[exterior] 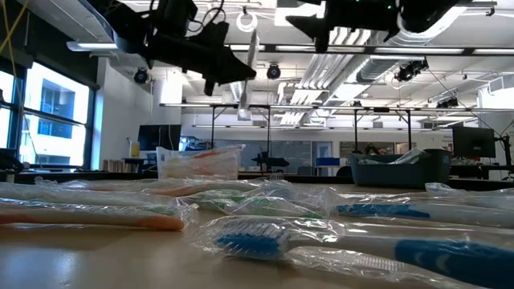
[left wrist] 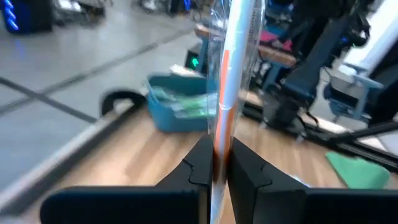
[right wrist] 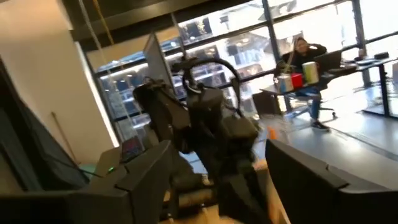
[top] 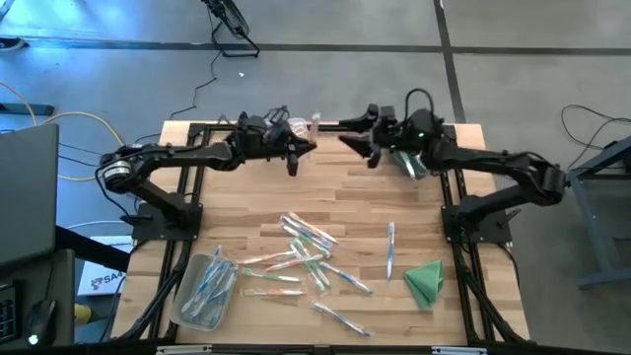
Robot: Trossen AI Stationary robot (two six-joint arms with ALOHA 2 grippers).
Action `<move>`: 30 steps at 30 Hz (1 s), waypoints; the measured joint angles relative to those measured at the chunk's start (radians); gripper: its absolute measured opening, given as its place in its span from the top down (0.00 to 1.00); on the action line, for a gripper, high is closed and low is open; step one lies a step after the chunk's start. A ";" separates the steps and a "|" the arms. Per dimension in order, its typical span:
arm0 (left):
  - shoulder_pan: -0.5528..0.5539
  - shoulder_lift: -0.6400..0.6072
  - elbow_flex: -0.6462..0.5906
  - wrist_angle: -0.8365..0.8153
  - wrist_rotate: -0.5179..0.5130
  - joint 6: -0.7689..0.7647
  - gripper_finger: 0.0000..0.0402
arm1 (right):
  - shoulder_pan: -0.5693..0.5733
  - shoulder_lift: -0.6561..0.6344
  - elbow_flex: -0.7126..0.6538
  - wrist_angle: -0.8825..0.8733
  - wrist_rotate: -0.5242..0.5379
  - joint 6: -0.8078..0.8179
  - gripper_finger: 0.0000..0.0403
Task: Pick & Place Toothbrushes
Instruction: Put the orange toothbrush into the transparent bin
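Lying on a pale wood-plank table (top: 325,197) framed by black rails: loose toothbrushes (top: 301,254), each sealed in a clear wrapper, whitish with orange, green or blue handles, scattered across the near middle. One blue-bristled brush (exterior: 249,238) sits closest in the low view; an orange-handled one (exterior: 88,217) lies to its left. Near left corner: a clear bin (top: 205,288) holding several wrapped brushes. Near right: a folded green cloth (top: 426,282), with a single brush (top: 390,247) just left of it, lying near-to-far. Far right: a teal bin (top: 412,163) with wrapped brushes inside, partly under the right arm.

Above the far edge: left gripper (left wrist: 216,163) raised off the table, clenched on an orange-and-white wrapped toothbrush (left wrist: 233,74) that stands upright between its fingers. Right gripper (right wrist: 217,165) raised facing it, just apart, fingers spread wide and holding nothing.

Room beyond: grey floor with cables, glazed walls, exposed ceiling ducts, desks with monitors; a seated person (right wrist: 306,59) at a far desk.
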 joint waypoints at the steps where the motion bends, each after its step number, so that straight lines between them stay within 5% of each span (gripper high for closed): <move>1: 0.012 -0.017 0.001 -0.017 0.000 0.012 0.95 | -0.010 -0.023 0.000 -0.031 -0.002 0.000 0.37; 8: 0.085 -0.105 0.000 -0.164 -0.089 0.131 0.95 | -0.063 -0.154 0.000 -0.189 0.030 -0.063 0.37; 20: 0.095 -0.110 0.000 -0.342 -0.601 0.331 0.95 | -0.069 -0.147 0.000 -0.253 0.090 -0.106 0.39; 30: 0.193 0.001 0.000 -0.350 -0.617 0.302 0.95 | -0.070 -0.148 0.000 -0.244 0.142 -0.158 0.39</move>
